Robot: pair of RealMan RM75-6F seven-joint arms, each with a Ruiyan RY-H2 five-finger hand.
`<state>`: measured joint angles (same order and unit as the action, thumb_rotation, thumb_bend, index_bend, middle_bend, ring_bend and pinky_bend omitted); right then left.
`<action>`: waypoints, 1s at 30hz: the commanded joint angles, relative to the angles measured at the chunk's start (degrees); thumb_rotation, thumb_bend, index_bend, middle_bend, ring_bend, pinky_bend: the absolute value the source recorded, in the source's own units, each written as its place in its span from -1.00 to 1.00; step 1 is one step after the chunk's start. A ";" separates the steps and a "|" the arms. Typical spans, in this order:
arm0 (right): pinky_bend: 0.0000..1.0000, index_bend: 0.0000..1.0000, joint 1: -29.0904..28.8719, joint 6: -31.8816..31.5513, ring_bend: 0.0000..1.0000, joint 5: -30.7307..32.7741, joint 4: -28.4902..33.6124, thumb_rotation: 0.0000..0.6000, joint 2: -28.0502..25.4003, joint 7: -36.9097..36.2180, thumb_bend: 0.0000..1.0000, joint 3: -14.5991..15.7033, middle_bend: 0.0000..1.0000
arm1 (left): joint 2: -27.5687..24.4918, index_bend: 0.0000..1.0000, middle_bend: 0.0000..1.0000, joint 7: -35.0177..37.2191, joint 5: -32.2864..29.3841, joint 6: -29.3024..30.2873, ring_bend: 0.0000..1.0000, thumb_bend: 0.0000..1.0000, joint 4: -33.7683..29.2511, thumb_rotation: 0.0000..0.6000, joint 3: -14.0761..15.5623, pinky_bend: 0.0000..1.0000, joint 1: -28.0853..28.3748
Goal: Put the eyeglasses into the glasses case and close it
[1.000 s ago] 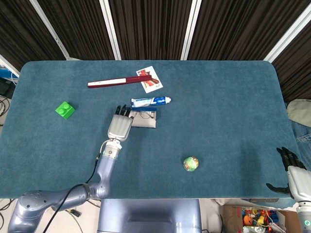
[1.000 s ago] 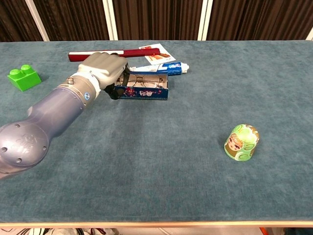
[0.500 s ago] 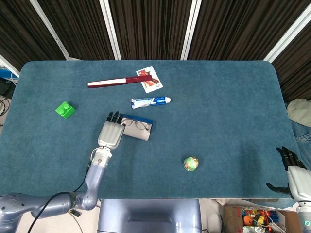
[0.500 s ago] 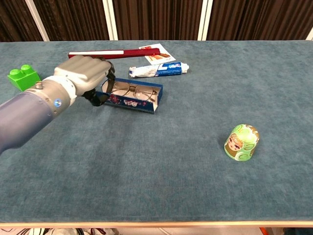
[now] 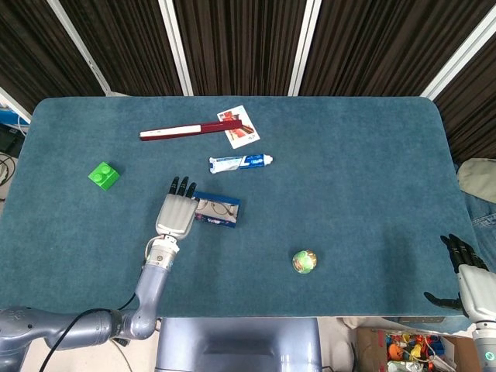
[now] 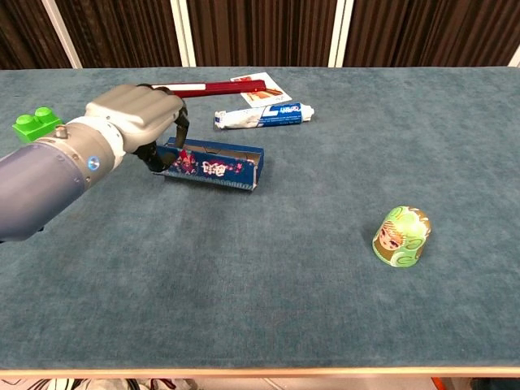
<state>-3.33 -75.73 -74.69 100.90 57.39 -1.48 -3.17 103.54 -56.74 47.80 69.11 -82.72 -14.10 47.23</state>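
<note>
The worktop (image 5: pixel 349 194) is covered in a teal, carpet-like cloth with rounded corners. Behind it, a wall of dark ribbed panels (image 5: pixel 240 43) is divided by white strips (image 5: pixel 175 46). Cables (image 5: pixel 6 167) are seen on the floor beside the left edge.

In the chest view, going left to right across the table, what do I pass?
Green block → left hand gripping the end of the glasses case → toothpaste tube → round green toy. The red stick and the card at the back overlap these in order, so I left them out.
</note>
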 commanded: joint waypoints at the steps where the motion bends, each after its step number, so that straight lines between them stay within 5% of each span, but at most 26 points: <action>1: -0.66 -1.00 0.01 0.02 -1.00 0.09 0.01 1.00 0.00 0.05 -0.81 0.00 -1.00 | 0.44 0.21 -0.68 -0.89 -1.69 -1.10 -0.94 -0.12 0.86 1.00 -1.68 -0.87 1.50; 16: -0.66 -1.00 -0.11 0.74 -1.00 0.73 0.40 1.00 -0.26 0.08 -0.81 0.09 -1.00 | 2.89 0.21 -0.68 -2.86 -9.06 -3.32 -0.94 -0.12 7.60 1.00 -7.37 -0.87 6.82; 30: -0.66 -1.00 -0.19 0.85 -1.00 0.95 0.65 1.00 -0.34 0.67 -0.81 0.12 -1.00 | 6.65 0.21 -0.69 -4.42 -10.85 -3.27 -0.94 -0.12 14.86 1.00 -8.85 -0.87 11.31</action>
<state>-3.52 -74.88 -73.74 101.55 57.05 -0.81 -3.04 109.76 -61.01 37.26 65.95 -68.51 -22.79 58.12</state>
